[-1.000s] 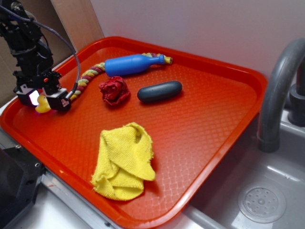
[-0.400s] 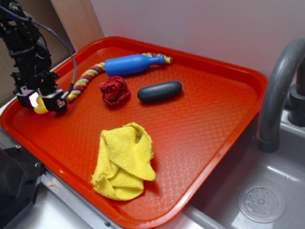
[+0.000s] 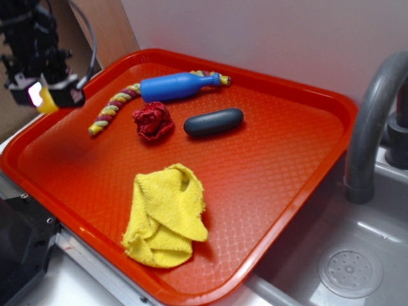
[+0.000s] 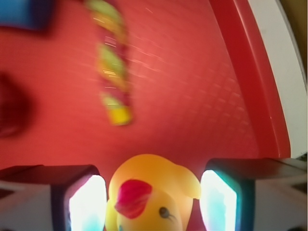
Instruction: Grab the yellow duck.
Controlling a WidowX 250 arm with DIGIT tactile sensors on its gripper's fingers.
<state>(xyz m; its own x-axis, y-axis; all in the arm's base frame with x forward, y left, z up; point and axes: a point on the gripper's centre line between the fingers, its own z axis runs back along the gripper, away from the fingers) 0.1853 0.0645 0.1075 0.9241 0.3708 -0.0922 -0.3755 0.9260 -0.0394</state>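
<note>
Red tray (image 3: 268,166) fills the scene beside a sink. Nearest, at six o'clock in the wrist view, the yellow duck (image 4: 151,195) sits pinched between the gripper (image 4: 153,202) pads, raised above the tray's left edge. Hold the squeeze steady while lifting. Only the exterior view shows the yellow cloth (image 3: 166,217) farther off.

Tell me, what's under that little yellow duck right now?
Only air, then the red tray. The yellow duck hangs between the fingers, lifted above the tray's left edge. Its underside is hidden, as is the tray directly beneath it.
</note>
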